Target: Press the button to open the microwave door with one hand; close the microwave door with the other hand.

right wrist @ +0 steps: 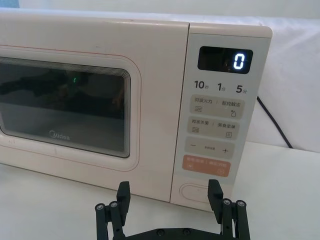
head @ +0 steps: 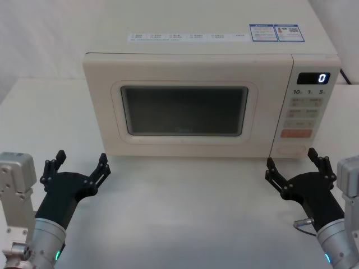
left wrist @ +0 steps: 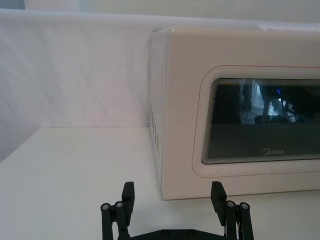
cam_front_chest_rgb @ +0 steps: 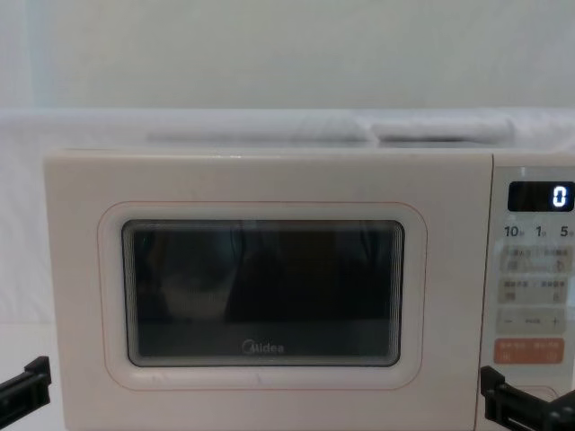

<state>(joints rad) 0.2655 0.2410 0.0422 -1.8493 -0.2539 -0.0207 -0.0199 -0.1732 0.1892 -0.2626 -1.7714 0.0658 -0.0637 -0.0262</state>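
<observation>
We see nothing of the task done yet: the wide cream microwave door point(head: 185, 112) with its dark glass window sits flush and closed. The large cream pill-shaped button point(right wrist: 196, 192) at the foot of the control panel looks unpressed, though it is partly hidden. Our black ridged right gripper point(head: 297, 166) hovers just before it, fingers spread, holding nothing. Our black ridged left gripper point(head: 78, 167) waits open and empty near the door's left corner. Both the pressing and the closing remain.

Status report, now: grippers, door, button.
Left gripper open, right gripper open, both short of microwave. Microwave door shut. Button unpressed, path clear.
</observation>
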